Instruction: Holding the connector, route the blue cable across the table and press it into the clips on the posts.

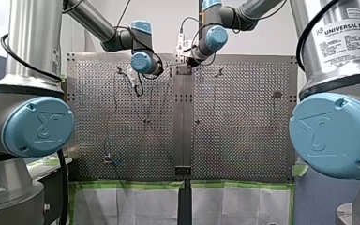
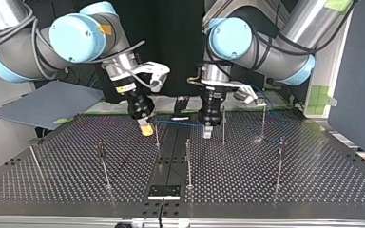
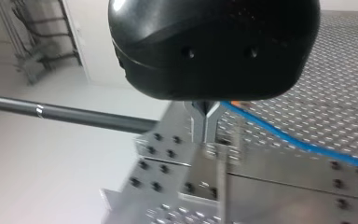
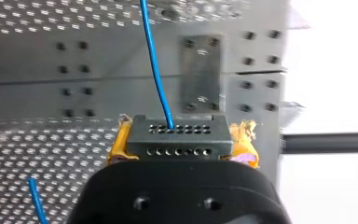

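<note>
noted my right gripper point(image 2: 146, 127) left of centre in the top view, tips down just above the table point(image 2: 290, 190). found its yellow pads point(image 4: 118, 145) clamped on the two ends of the connector point(image 4: 177, 135) in the right wrist view, jaws apart only by the block's width. saw the dark block, with two rows of holes, sitting square between the fingers, just ahead of the black gripper body. traced the blue cable point(image 4: 156, 70) out of one hole in the row farther from the body and straight away from the gripper over the table's middle plate. logged a second short run of blue beside the gripper body, apart from the block.

noted my left gripper point(image 2: 208, 132) just right of centre in the top view, near the other one, also pointing down. followed the cable there as a thin blue line strung between the two grippers, above the table surface. found the metal fingers point(image 3: 199, 126) drawn together at the tips in the left wrist view, with a v-shaped gap above. saw the cable emerge from behind that gripper's body beside the fingers and run off across the perforations. cannot tell whether pinched or only passing by.

counted several thin upright posts point(image 2: 188, 161) in the top view, one just beside each gripper.
</note>
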Available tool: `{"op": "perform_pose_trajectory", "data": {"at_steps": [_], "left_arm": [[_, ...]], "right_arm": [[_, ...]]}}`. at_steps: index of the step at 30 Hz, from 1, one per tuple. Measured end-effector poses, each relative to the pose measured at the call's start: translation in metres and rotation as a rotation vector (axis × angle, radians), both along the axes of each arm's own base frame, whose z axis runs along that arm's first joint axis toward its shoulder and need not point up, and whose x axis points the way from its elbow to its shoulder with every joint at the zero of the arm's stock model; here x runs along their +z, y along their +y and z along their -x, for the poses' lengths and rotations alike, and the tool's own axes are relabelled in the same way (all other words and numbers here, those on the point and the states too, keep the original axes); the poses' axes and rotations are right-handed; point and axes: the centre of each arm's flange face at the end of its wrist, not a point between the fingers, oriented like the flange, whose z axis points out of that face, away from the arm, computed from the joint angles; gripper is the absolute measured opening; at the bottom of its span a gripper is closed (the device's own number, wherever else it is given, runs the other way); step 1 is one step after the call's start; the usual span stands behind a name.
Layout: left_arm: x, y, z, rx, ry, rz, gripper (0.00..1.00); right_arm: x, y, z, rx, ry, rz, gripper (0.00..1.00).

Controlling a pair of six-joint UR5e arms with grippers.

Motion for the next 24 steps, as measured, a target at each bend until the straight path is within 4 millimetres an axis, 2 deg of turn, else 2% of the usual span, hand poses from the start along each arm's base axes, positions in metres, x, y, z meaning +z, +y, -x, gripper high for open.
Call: {"op": "perform_pose_trajectory", "data": {"at_steps": [2, 5, 12, 18, 24], "left_arm": [[0.011, 0.001, 0.003, -0.004, -0.023, 0.002, 0.00], [0.021, 0.003, 0.007, -0.005, -0.048, 0.005, 0.00], [0.023, 0.003, 0.006, -0.005, -0.058, 0.006, 0.00], [0.010, -0.002, -0.004, -0.014, -0.058, 0.010, 0.00], [-0.009, -0.009, -0.020, -0.020, -0.051, 0.012, 0.00]], "right_arm": [[0.010, 0.002, 0.005, -0.004, -0.012, 0.014, 0.00], [0.014, 0.001, 0.008, -0.008, -0.015, 0.018, 0.00], [-0.009, -0.013, 0.005, -0.019, 0.009, -0.011, 0.00], [-0.026, -0.026, 0.004, -0.028, 0.024, -0.030, 0.00], [-0.023, -0.036, 0.007, -0.022, 0.015, -0.023, 0.00]]}}
